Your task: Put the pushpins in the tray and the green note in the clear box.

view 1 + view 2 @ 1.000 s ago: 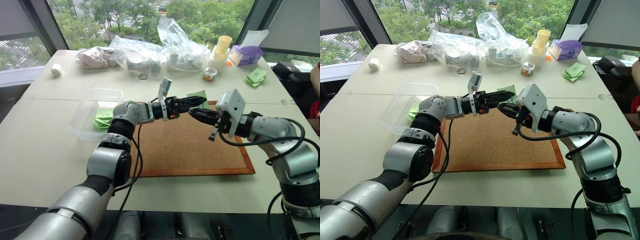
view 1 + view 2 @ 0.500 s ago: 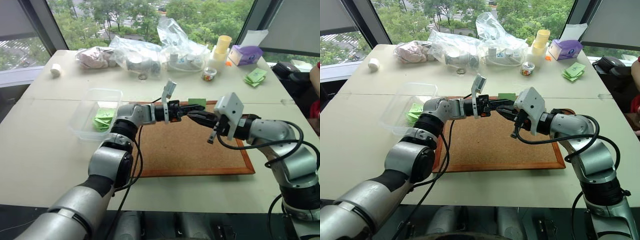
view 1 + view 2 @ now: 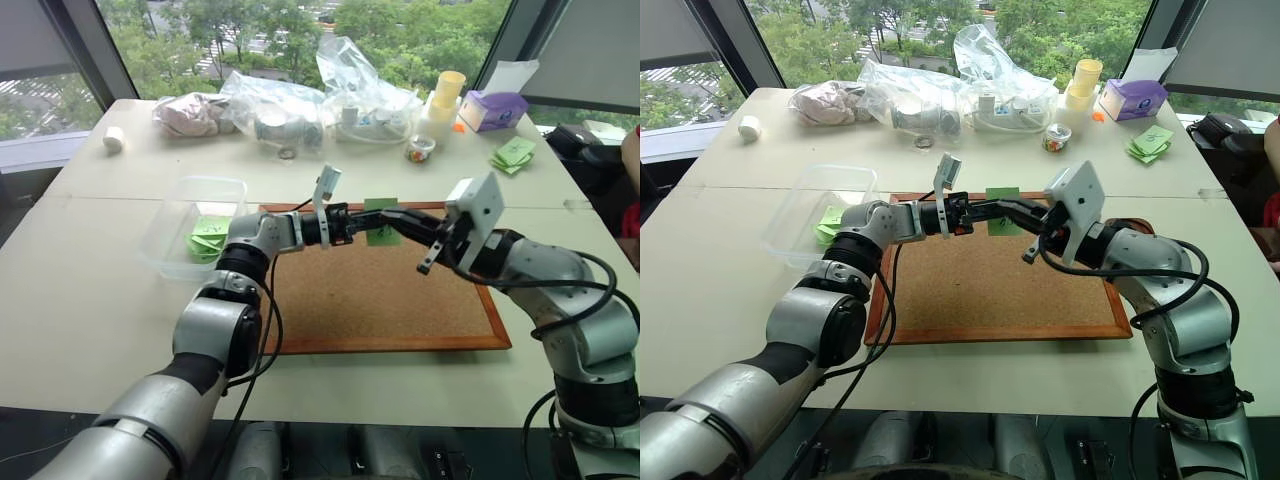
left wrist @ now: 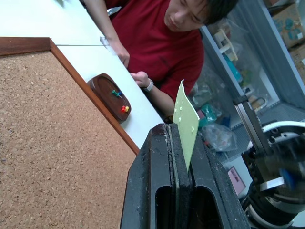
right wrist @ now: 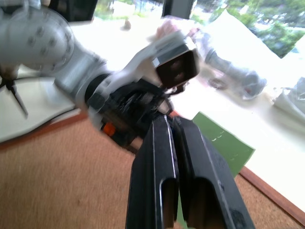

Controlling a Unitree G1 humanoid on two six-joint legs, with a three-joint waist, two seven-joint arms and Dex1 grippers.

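The green note [image 3: 383,236] stands on edge above the far side of the cork board, and my left gripper [image 3: 367,222] is shut on it; in the left wrist view the sheet [image 4: 187,119] is pinched between the black fingers [image 4: 157,157]. From the right, my right gripper [image 3: 393,214] points at the note with its fingers shut [image 5: 164,143], tips right beside the paper; I cannot tell if they touch it. The tray [image 4: 102,86] lies just off the board's edge and holds pushpins [image 4: 125,109]. At the left stands the clear box [image 3: 205,183] with green notes inside.
The wood-framed cork board [image 3: 380,300] lies under both arms. Plastic bags [image 3: 300,105], yellow cups [image 3: 446,92], a purple box [image 3: 490,108] and loose green notes [image 3: 513,153] line the table's far side. A person in a red shirt [image 4: 162,47] sits by the tray.
My left gripper has shut on the green note. The right arm has rolled its wrist, its fingers staying shut.
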